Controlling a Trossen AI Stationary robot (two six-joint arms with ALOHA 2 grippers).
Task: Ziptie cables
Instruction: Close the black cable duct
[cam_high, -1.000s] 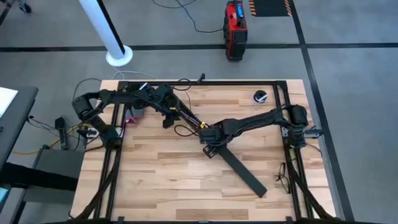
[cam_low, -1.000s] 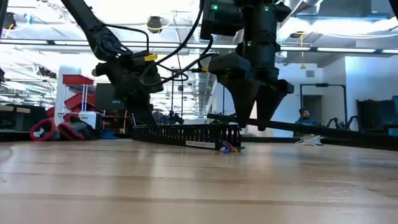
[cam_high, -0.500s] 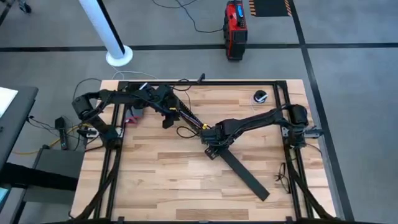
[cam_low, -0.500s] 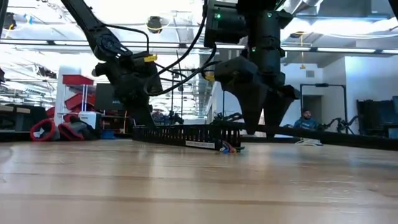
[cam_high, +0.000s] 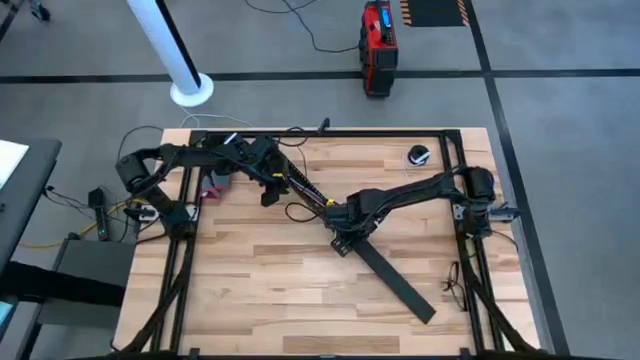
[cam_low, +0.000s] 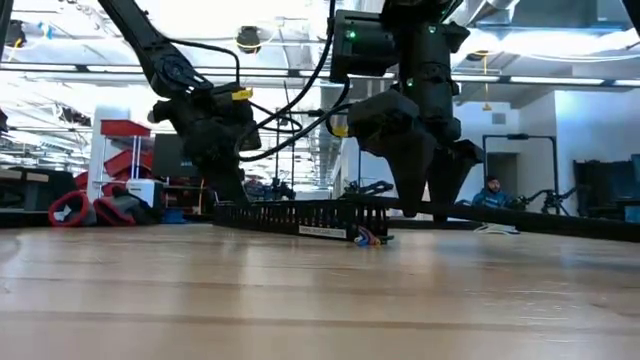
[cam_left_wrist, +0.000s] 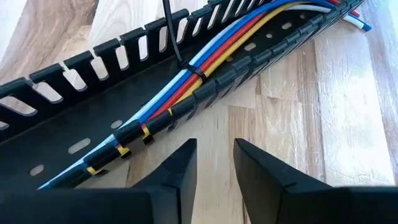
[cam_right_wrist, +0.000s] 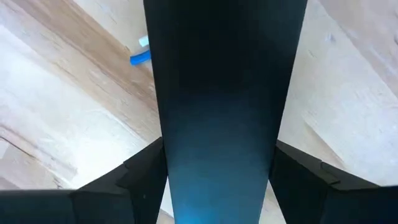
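Note:
The cables (cam_left_wrist: 186, 78), blue, red, yellow and white, lie along a black comb-slotted channel (cam_high: 290, 180). A thin black ziptie (cam_left_wrist: 198, 74) wraps them, its tail sticking up. Their coloured ends (cam_low: 368, 237) show at the channel's end. My left gripper (cam_left_wrist: 214, 168) hangs just beside the channel's side wall, open by a narrow gap with nothing between its fingers. My right gripper (cam_high: 345, 228) is mid-table, just past the channel's end, and is shut on a flat black strip (cam_high: 395, 280). My right gripper pinches the flat strip's two long edges (cam_right_wrist: 166, 155) between its fingers, close to the strip's end (cam_high: 338, 246) nearest the channel. The fingers point down and lie across the strip. The strip runs off low toward the table's near right corner.
A small round black-and-white object (cam_high: 418, 155) sits near the far right corner. Something pink (cam_high: 212, 192) lies by the left arm's base. A loose black wire loop (cam_high: 293, 211) lies by the table's right rail. A person (cam_low: 488, 190) shows in the room beyond the table.
My right gripper has gone a little toward the table's right and near edges. It has carried the flat strip with it, away from the channel's end, and the strip's held end now sits lower.

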